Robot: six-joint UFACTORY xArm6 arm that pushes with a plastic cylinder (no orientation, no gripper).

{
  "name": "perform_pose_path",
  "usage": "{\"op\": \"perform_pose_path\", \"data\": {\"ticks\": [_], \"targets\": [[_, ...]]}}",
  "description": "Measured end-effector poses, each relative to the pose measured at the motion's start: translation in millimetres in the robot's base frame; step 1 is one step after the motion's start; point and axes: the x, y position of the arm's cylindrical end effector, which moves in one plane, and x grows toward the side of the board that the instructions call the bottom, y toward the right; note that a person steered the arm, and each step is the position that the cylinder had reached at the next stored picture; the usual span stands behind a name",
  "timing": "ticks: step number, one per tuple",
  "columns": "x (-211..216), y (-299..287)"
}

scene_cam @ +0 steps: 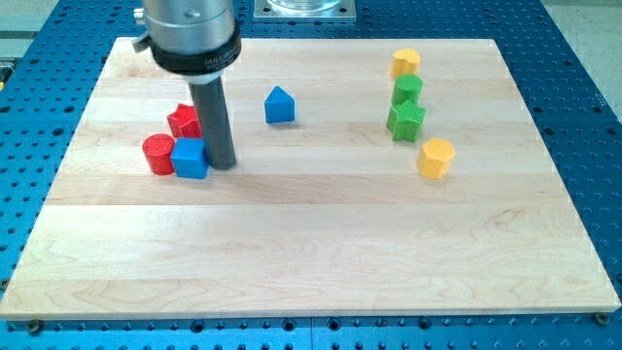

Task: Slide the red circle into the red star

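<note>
The red circle [157, 154] lies at the view's left on the wooden board [311, 253]. A blue cube [190, 157] touches its right side. The red star [184, 122] sits just above and to the right of the red circle, close to both blocks. My tip [224, 163] rests on the board right beside the blue cube's right side, below and to the right of the red star. The rod partly hides the star's right edge.
A blue house-shaped block [279, 105] lies to the right of the rod. At the view's right, top to bottom, are a yellow block [405, 62], a green block [407, 89], a green star [405, 122] and a yellow hexagon [436, 157].
</note>
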Motion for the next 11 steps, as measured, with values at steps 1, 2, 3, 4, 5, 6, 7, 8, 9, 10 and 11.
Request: {"op": "perform_pose_path", "data": {"ticks": [1,2,3,4,5,6,7,8,9,10,11], "targets": [[37.3,-3.5],[51.6,-54.8],[35.2,-96.2],[20.3,-94.3],[2.9,-81.2],[-5.5,-94.8],[-18.6,-100.4],[-19.2,-82.8],[-19.2,-76.0],[-19.2,-73.4],[4.0,-85.3]]}}
